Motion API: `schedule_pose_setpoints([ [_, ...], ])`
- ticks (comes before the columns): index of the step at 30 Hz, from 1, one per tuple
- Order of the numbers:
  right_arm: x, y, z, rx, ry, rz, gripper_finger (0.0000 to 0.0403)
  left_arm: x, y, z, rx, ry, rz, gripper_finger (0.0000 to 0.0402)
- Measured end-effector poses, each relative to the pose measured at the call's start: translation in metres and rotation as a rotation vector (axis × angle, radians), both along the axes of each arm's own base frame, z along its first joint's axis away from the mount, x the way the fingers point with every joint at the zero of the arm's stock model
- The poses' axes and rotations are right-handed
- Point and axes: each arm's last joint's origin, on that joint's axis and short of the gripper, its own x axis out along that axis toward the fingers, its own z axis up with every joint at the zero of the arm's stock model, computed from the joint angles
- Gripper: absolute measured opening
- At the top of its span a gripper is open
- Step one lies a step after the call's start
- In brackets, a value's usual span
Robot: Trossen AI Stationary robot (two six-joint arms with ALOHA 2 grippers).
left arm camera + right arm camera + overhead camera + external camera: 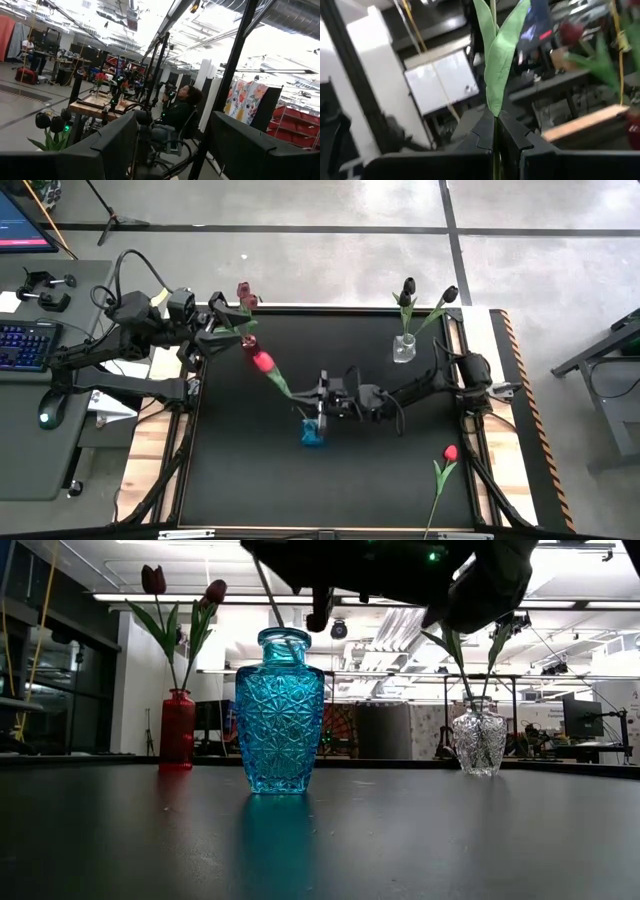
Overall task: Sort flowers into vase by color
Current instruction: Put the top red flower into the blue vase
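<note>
Near edge of the bench (250, 480): one red tulip (449, 453) lies flat at the right side, head toward the centre, stem running off toward the front edge, well apart from both arms. Mid-bench: blue cut-glass vase (279, 712) stands upright; the right gripper (322, 392) sits just above and beside it, the right arm stretched low and nearly horizontal from its base at the right edge toward centre. Its fingers (485, 131) are pressed together on the green stem of a red tulip (264, 362), leaf rising straight up from the pinch point in the right wrist view; the flower angles up and left from the fingers, head well clear of the vase mouth; low view shows the stem slanting down toward the blue vase's mouth. Far row: red vase (177, 730) at left with two dusky maroon tulips (153, 580); clear vase (480, 740) at right with three near-black tulips (408, 286). The left gripper (222, 320) is held at the back-left corner just beside the red vase, arm folded in from the left; cannot tell the state of its fingers
</note>
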Motion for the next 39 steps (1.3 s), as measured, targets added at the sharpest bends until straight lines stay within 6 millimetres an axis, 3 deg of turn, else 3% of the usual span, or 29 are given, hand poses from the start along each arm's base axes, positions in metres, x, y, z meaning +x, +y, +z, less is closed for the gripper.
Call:
schedule_pose_setpoints([
  [8,0.001,0.008,-0.008,0.048,0.139,0.08,0.0,0.001,0.0,-0.004,-0.007,0.048,0.0,0.0248],
  [16,-0.02,0.006,0.006,0.001,0.551,0.099,0.0003,0.002,0.0,-0.006,-0.008,0.059,0.0,0.0248],
  [20,-0.04,0.002,0.021,-0.019,0.698,0.09,0.0036,0.001,0.0,-0.006,0.002,0.058,0.003,0.0248],
  [25,-0.059,-0.001,0.04,-0.042,0.757,0.087,0.0108,0.002,0.0,-0.006,0.018,0.058,0.006,0.0248],
  [30,-0.067,-0.003,0.041,-0.05,0.826,0.086,0.0165,0.002,0.0,-0.006,0.018,0.058,0.007,0.0248],
  [39,-0.071,-0.003,0.035,-0.031,0.904,0.109,0.0188,0.002,0.0,-0.008,0.03,0.083,0.01,0.0248],
])
